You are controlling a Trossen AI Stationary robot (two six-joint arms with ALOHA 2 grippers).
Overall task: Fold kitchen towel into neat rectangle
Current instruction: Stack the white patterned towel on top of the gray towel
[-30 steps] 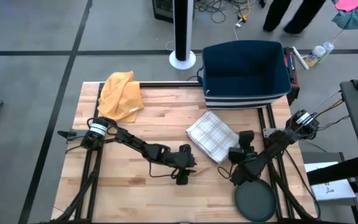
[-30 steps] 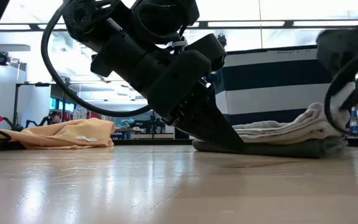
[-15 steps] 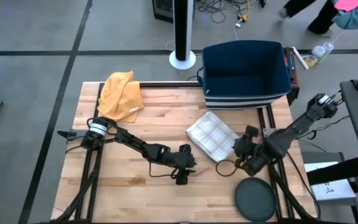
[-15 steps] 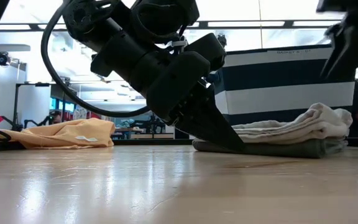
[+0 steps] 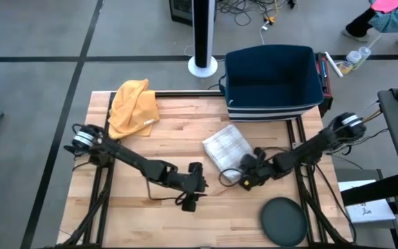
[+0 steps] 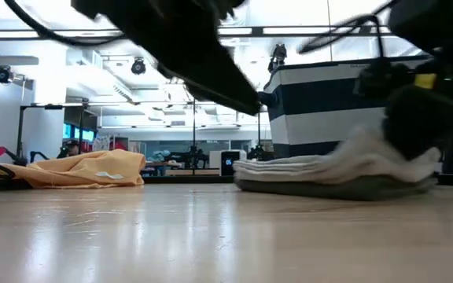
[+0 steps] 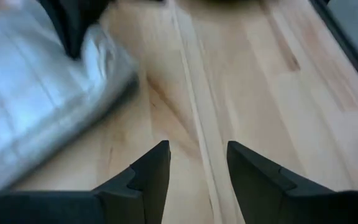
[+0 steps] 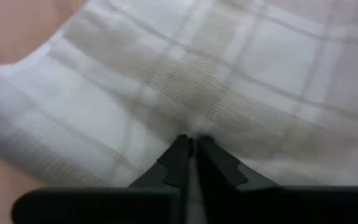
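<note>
A yellow cloth (image 5: 133,105) lies bunched up at the far left corner of the wooden table (image 5: 157,221). A big dark blue bin (image 5: 273,81) with striped sides stands at the far edge, just behind the towel. A round dark disc (image 5: 282,222) lies at the near right edge. Nothing sits between the grippers and the towel.

The folded checked kitchen towel (image 5: 228,144) lies in the middle of the table, a bit to the right, and it sits turned at a slant. The right gripper (image 8: 191,144) is down at the near right edge of the towel. Its two fingers are pressed together with their tips right on the cloth. I cannot tell if any cloth is pinched between them.

The left gripper (image 7: 196,158) hangs low over the bare wood, near the towel's near left corner but not touching it. Its fingers stand a little way apart with nothing between them.

In the low view the towel looks like a flat stack, and the right arm is a dark blur that hides its right end. The left arm is a blur across the top. The right wrist view sees mostly cloth, with one edge of the towel and some wood at the left.
</note>
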